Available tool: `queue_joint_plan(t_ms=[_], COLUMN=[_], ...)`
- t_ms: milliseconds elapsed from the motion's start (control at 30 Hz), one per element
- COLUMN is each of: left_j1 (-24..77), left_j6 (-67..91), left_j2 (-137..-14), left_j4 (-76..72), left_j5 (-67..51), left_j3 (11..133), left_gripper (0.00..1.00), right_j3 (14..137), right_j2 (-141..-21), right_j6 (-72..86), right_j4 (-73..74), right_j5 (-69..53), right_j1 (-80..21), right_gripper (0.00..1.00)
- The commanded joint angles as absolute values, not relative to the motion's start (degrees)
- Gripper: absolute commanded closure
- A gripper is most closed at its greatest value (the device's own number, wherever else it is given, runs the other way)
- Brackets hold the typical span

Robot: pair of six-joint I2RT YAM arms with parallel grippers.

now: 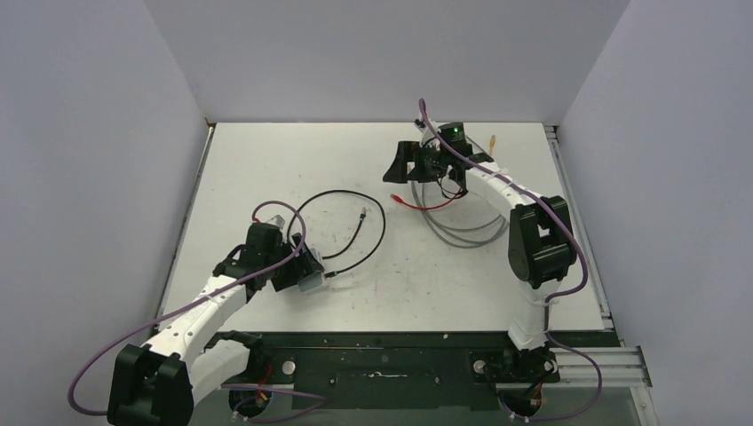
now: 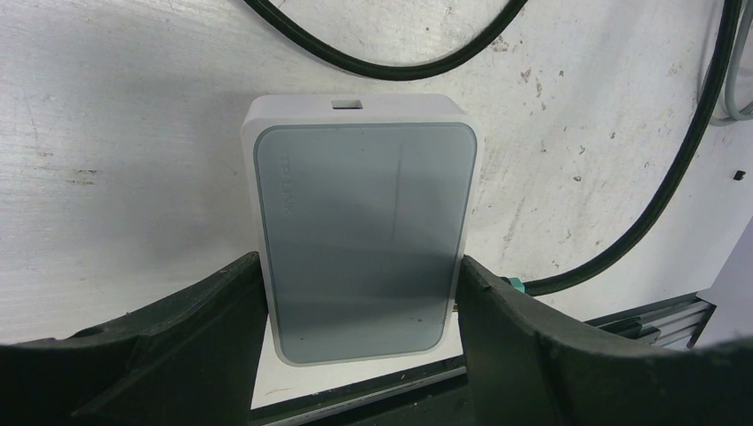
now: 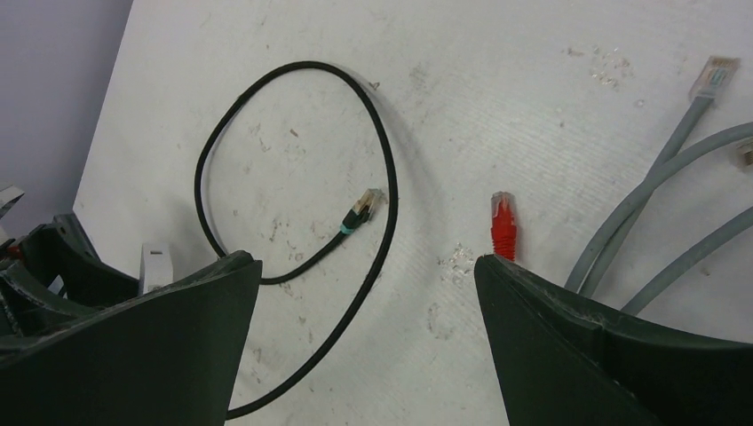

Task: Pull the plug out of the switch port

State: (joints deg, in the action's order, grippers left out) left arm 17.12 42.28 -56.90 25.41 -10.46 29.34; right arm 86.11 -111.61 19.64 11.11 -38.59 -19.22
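Left wrist view: a flat pale grey-blue switch [image 2: 364, 213] with a white rim and rounded corners is held tilted above the scuffed white desk [image 2: 133, 133]. Faint tone-on-tone lettering along one long side of its top face reads TP-LINK. The black left pincer [image 2: 360, 275] is clenched on the switch, one finger pressed to each long side. A small rectangular socket [image 2: 346, 104] shows in the far short edge. A thin black cable [image 2: 657, 195] curves past and ends in a teal boot [image 2: 513, 284] just beside the finger on the right of this view; whether that end sits in a port cannot be told. The left arm reaches low and forward from its base, wrist turned toward the desk's middle.

The right arm rises from its base, bends at the elbow and stretches toward the far side, its wrist raised above the desk. The right pincer [image 3: 366, 266] is released, fingers spread wide with nothing between them. Below it lie the black cable's other end, a teal-booted clear plug [image 3: 366, 206], a red plug [image 3: 503, 222] and pale grey cables [image 3: 657, 177], all apart from the switch.
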Motion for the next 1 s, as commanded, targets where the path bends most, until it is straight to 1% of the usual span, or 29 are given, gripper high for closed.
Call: queue_joint_plan(t_ms=[0, 300, 467, 767, 833, 967], left_j1=[16.7, 16.52, 16.44, 16.44, 16.44, 16.44], left_j6=[41.9, 42.27, 42.87, 43.07, 43.18, 43.37], left_j2=[-56.6, -57.06, -57.22, -57.39, -57.39, -57.32], left_j4=[22.18, 22.71, 22.51, 22.37, 22.45, 22.46], left_j5=[-10.15, -9.87, -9.79, -9.84, -9.84, -9.91], left_j3=[32.02, 32.51, 32.48, 32.93, 32.96, 32.96], left_gripper=[1.0, 1.0, 1.0, 1.0, 1.0, 1.0], right_j3=[85.52, 87.84, 87.49, 86.2, 86.66, 87.38], right_j2=[-106.24, -105.61, -105.97, -107.97, -108.65, -109.79], right_j6=[19.92, 17.32, 17.51, 19.07, 19.03, 18.99], right_j4=[12.94, 20.62, 22.36, 22.16, 22.76, 23.87], right_j5=[-42.34, -44.36, -45.32, -48.66, -49.42, -49.71], right_j1=[-21.73, -30.19, -34.27, -38.05, -38.61, -39.8], right_gripper=[0.06, 0.05, 0.04, 0.01, 0.03, 0.03])
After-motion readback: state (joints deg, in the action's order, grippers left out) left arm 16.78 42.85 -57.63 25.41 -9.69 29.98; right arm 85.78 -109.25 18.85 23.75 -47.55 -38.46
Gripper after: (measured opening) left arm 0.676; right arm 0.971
